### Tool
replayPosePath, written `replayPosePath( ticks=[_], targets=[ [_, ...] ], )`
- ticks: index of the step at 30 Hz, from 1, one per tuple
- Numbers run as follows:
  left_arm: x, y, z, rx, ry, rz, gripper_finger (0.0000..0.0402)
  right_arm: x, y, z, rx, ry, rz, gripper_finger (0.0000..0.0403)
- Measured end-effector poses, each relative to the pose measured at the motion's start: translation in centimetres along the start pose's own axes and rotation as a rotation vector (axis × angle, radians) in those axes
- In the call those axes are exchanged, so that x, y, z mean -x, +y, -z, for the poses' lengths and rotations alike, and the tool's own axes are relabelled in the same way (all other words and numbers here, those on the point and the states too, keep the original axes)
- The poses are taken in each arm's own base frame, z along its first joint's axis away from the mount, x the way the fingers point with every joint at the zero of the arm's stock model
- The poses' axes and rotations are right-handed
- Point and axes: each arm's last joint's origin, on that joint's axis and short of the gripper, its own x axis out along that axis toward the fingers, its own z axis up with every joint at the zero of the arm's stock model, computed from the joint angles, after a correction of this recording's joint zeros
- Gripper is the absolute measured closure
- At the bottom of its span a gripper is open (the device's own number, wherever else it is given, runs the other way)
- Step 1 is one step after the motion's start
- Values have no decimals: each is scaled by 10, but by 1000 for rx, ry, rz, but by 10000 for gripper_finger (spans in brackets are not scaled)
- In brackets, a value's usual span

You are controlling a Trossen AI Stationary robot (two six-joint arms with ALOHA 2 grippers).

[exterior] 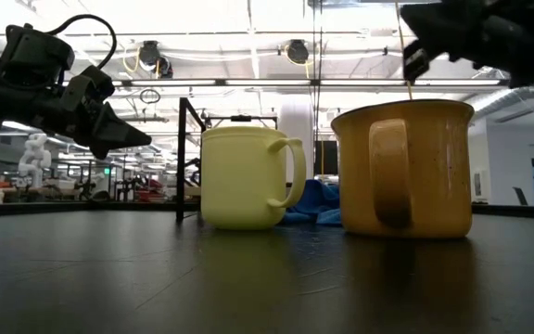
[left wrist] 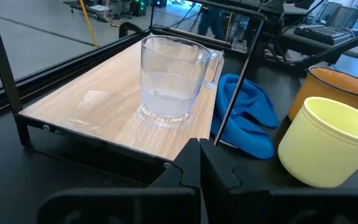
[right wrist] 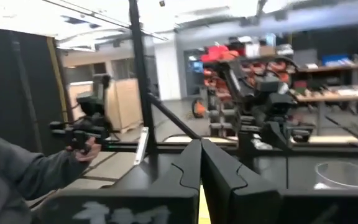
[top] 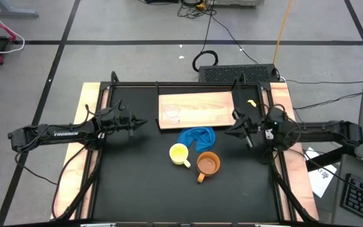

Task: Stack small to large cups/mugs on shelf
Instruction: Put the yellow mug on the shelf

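The small cup (left wrist: 171,81) is clear, standing on a pale wood-grain shelf (left wrist: 104,106) with a dark edge. The mid-sized mug (top: 179,154) is pale yellow, the larger mug (top: 208,164) orange-brown. The crumpled cloth (top: 197,137) is bright blue against the black table (top: 137,183).

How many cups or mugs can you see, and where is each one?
3. The clear cup stands on the wooden shelf. The yellow mug and orange-brown mug sit on the black table, near the blue cloth.

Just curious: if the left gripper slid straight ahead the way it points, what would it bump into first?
Probably the light-wood shelf board, with the clear plastic cup just behind its edge; the left gripper is shut. Depth is uncertain.
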Motion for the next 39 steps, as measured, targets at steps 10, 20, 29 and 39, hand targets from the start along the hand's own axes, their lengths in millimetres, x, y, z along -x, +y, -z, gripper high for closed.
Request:
replayPosePath(
  ticks=[10, 20, 29, 39],
  targets=[
    [0, 0, 1, 8, 8, -2, 401, -58, -15, -11, -132, 199, 40, 318],
    [0, 1, 6, 17, 57, -8, 401, -112, -14, -29, -168, 371, 15, 248],
    [0, 1, 5, 22, 57, -9, 401, -150, -20, -38, -240, 553, 32, 245],
    [0, 1, 5, 33, 55, -9, 401, -188, -30, -25, -311, 758, 55, 245]
  ],
)
